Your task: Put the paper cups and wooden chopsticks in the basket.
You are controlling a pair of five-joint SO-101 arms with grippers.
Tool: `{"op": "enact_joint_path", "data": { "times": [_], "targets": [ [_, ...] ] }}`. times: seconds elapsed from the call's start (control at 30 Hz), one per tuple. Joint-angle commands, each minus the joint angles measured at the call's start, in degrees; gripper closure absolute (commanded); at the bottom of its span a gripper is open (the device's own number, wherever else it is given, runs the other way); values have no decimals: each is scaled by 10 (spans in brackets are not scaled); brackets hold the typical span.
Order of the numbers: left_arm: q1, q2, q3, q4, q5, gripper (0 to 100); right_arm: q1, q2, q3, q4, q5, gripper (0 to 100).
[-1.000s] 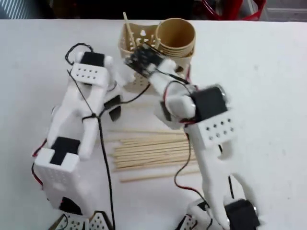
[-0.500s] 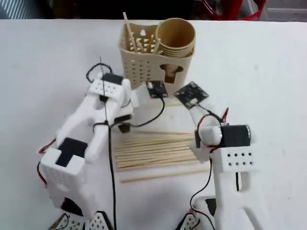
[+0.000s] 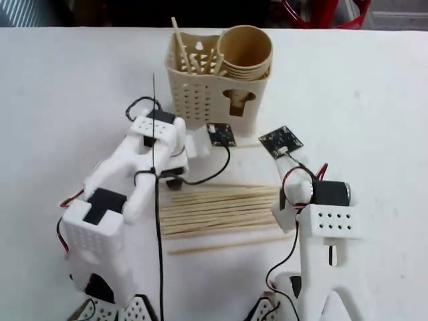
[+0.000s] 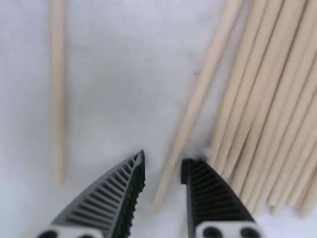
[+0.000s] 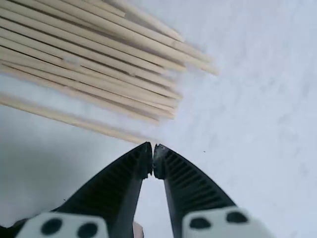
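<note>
Pale wooden chopsticks (image 3: 221, 210) lay piled on the white table (image 3: 374, 100) in front of the cream perforated basket (image 3: 200, 103). The left hand (image 4: 162, 166), slightly open, straddled one stick's tip; closing there might roll it away. The right hand (image 5: 152, 159) was closed, empty.

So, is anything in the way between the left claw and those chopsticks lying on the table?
Nothing visible. The left gripper hangs open just above the white table, and the end of one chopstick lies between its jaws, beside the rest of the pile.
</note>
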State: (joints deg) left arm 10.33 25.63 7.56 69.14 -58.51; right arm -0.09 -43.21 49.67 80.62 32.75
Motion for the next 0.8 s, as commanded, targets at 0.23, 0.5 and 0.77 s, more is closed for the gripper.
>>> {"op": "enact_joint_path", "data": {
  "times": [0.23,0.5,0.77],
  "targets": [
    [-5,-23,-30,0,16,979,5,-13,-4,-7,-3,981],
    [0,-219,-33,119,12,979,6,-13,-3,-7,-5,981],
    [0,-465,-33,200,15,979,6,-13,-3,-7,-5,981]
  ]
}}
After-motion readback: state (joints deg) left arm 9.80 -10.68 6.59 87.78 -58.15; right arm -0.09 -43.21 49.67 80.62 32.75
